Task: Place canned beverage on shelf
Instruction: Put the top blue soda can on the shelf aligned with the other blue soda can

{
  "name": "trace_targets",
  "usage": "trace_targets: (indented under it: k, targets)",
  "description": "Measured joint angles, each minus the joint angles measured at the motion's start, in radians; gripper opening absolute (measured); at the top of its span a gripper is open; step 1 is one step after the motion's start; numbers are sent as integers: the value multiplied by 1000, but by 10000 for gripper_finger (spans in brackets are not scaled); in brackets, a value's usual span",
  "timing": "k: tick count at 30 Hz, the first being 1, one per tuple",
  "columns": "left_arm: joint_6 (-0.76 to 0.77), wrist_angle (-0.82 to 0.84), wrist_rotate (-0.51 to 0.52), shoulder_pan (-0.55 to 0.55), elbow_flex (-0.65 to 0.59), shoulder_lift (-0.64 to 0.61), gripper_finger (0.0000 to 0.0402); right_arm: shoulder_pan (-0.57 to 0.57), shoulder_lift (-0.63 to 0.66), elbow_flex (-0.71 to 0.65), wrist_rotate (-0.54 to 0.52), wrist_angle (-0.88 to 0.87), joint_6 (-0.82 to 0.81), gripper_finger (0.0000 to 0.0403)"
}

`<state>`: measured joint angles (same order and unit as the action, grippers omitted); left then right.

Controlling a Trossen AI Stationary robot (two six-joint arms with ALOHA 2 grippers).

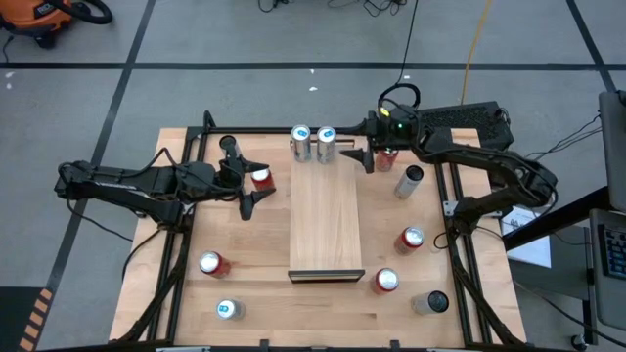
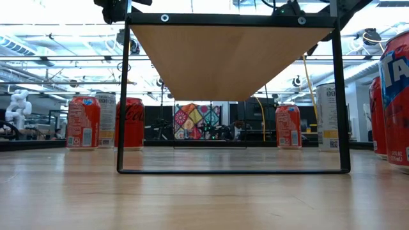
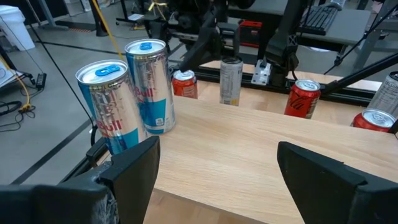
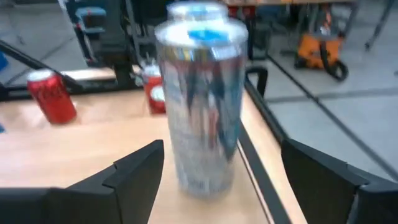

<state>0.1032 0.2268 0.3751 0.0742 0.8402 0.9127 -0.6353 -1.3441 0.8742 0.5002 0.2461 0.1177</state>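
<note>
Two tall silver-and-blue slim cans stand upright, side by side, at the far end of the long pale wood shelf raised above the surface. The right gripper sits just beside the nearer can, jaws wide apart and empty, the can's vertical axis facing their gap. The left gripper, jaws likewise spread and empty, hangs beside the shelf's other long edge, near a red can.

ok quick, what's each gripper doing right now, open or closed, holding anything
Left gripper: open, holding nothing, beside the shelf.
Right gripper: open, holding nothing, fingers apart next to the silver-blue can on the shelf.
</note>
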Motion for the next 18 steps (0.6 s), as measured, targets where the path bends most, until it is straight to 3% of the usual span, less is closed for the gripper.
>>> trace_targets:
  k: [7,18]
  targets:
    - [-1,-1,0,0,0,0,322,50,-16,0,-2,-70,-1,263]
    - [-5,-31,0,0,-1,77,322,90,-45,0,-86,-37,2,135]
